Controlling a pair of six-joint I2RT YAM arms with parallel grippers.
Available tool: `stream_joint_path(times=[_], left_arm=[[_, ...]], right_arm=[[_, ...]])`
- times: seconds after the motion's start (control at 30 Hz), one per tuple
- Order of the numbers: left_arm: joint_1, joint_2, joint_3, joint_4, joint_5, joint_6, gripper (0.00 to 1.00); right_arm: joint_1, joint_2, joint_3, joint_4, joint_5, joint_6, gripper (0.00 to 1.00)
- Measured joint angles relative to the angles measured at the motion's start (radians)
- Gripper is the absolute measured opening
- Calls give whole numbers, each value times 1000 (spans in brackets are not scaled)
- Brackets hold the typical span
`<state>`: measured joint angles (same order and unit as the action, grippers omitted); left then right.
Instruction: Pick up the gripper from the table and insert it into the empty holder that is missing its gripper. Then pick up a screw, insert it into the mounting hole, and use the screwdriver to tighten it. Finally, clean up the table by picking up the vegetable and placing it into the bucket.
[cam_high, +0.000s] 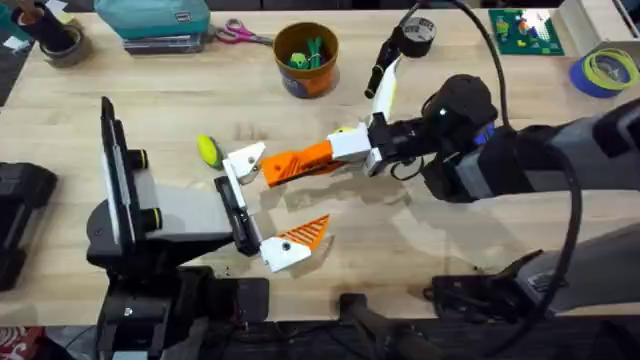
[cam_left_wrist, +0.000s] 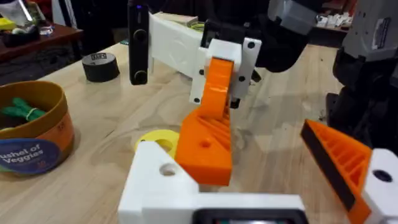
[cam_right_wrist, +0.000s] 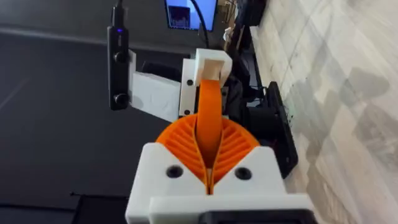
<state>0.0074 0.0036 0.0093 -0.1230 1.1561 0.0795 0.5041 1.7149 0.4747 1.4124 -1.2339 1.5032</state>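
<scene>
The gripper (cam_high: 295, 165), an orange ribbed wedge, hangs just above the table with my right gripper (cam_high: 350, 148) shut on its thin end. Its thick end lies beside the holder (cam_high: 245, 160), the bare white finger base of my left gripper (cam_high: 280, 198), which stands open. In the left wrist view the gripper (cam_left_wrist: 208, 137) rests against the holder (cam_left_wrist: 158, 183), and the other left finger carries its own orange pad (cam_left_wrist: 339, 158). The right wrist view shows the pads (cam_right_wrist: 180, 146) clamped on the wedge (cam_right_wrist: 209, 115). The vegetable (cam_high: 208, 150) lies left of the holder. The bucket (cam_high: 305, 60) stands behind. Screw and screwdriver are out of view.
A black tape roll (cam_high: 415, 35) sits at the back, pink scissors (cam_high: 240, 35) left of the bucket, a teal box (cam_high: 155, 20) beyond them and a blue tape roll (cam_high: 608, 70) at far right. A yellow ring disc (cam_left_wrist: 158, 140) lies under the wedge.
</scene>
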Motion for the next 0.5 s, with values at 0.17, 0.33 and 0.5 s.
stream_joint_path(times=[0.17, 0.33, 0.5], left_arm=[[0, 0, 0, 0, 0, 0, 985], [0, 0, 0, 0, 0, 0, 985], [0, 0, 0, 0, 0, 0, 985]], right_arm=[[0, 0, 0, -6, 3, -1, 8], [0, 0, 0, -7, 4, -4, 8], [0, 0, 0, -7, 4, -5, 8]])
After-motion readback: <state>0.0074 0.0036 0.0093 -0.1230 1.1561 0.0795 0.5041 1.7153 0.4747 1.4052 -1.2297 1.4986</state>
